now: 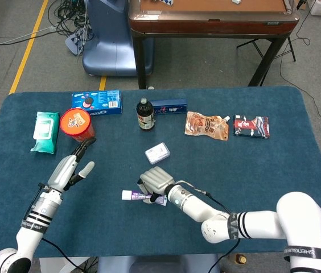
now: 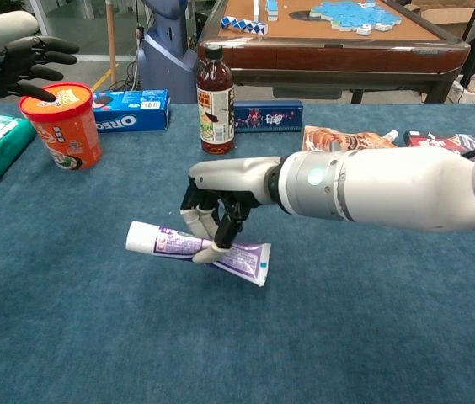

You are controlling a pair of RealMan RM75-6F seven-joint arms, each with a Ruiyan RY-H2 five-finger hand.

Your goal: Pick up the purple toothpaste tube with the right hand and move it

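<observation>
Gripping the purple plastic toothpaste tube with its white cap [image 2: 197, 249] from above, right hand [image 2: 221, 195] with fingers curled down around the tube's middle, low in the centre of the chest frame. Tube long axis running nearly level across the frame, white cap end pointing toward the left edge, flat crimped tail tucked under the palm toward the right. Sitting very low over the blue felt table [image 2: 372, 337], or resting on it; cannot tell which from these views. From overhead, same story: tube [image 1: 139, 195] at lower centre, cap poking out left of the right hand [image 1: 156, 181], forearm trailing off to the lower right.

Left hand [image 1: 69, 169] well apart at the lower left of the overhead frame, fingers spread, holding nothing, hovering near the orange paper snack cup [image 1: 77, 124]. Right hand plainly the nearer one, already on top of the tube, grasp centred. Looks like the carry nearing its end, with release likely next; cap end free, so a clean let-go needed to avoid rolling.
</observation>
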